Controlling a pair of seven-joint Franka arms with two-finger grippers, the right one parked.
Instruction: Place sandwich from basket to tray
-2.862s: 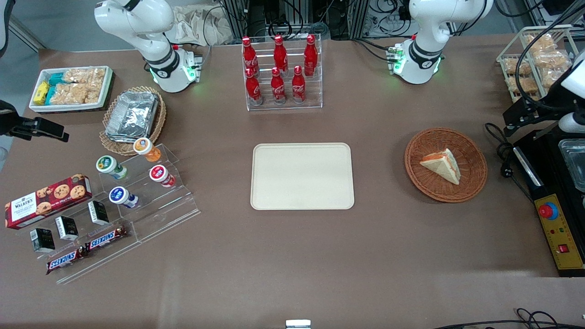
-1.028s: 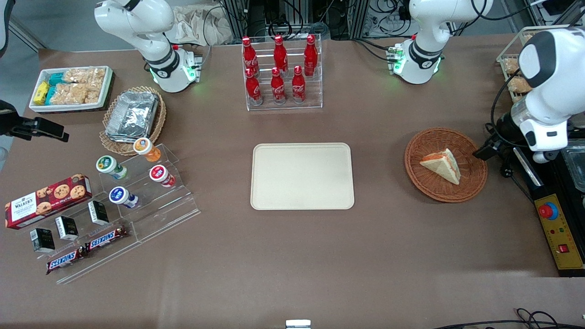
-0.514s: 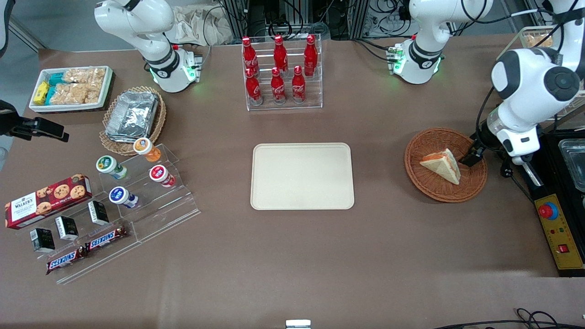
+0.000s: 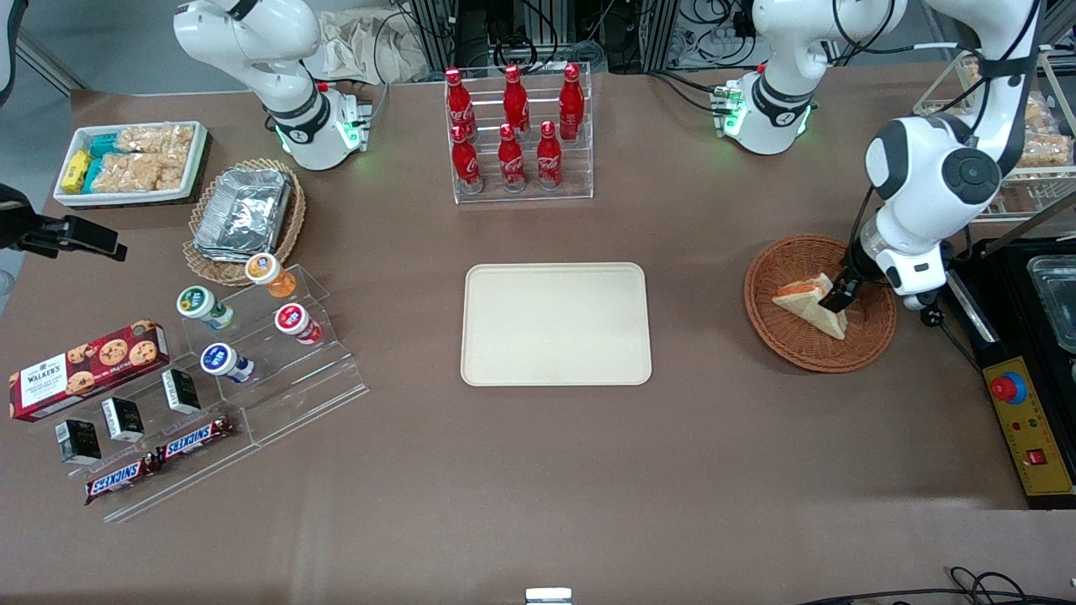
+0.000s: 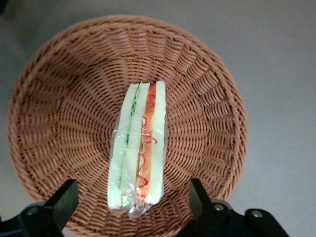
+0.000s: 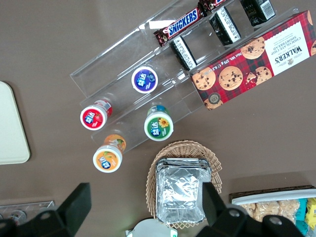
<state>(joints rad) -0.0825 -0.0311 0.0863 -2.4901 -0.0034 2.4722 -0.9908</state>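
Toward the working arm's end of the worktop (image 4: 723,470): basket, sandwich and gripper, grouped together.

Basket (image 4: 786,344): round, reddish-brown wicker, standing on the brown worktop; also seen from above by the wrist camera (image 5: 64,98).

Sandwich (image 4: 803,302): lies inside the basket, a pale triangular wedge. In the wrist view (image 5: 139,148) it rests on edge across the basket floor, filling edge upward, with green, orange-red and white layers under clear wrap.

Gripper (image 4: 841,296): poised directly over the sandwich, within the basket's outline. In the wrist view (image 5: 133,205) the jaws stand apart, one dark fingertip (image 5: 61,200) on each flank of the wedge. Neither fingertip appears to touch the wrap, though the angle leaves this uncertain.

Tray (image 4: 555,323): cream-beige rectangle with rounded corners, flat on the worktop near its middle, well apart from the basket, toward the parked arm's end.

Bottles (image 4: 513,126): six red ones in a clear rack, farther from the front camera than the tray.

Parked arm's end: foil containers (image 4: 244,210) in a lighter basket, yoghurt cups (image 4: 244,315) on a clear stepped stand, a cookie box (image 4: 84,370), Snickers bars (image 4: 160,458).

Control box (image 4: 1030,433): yellow panel with red button, just beside the basket, at the worktop's edge.
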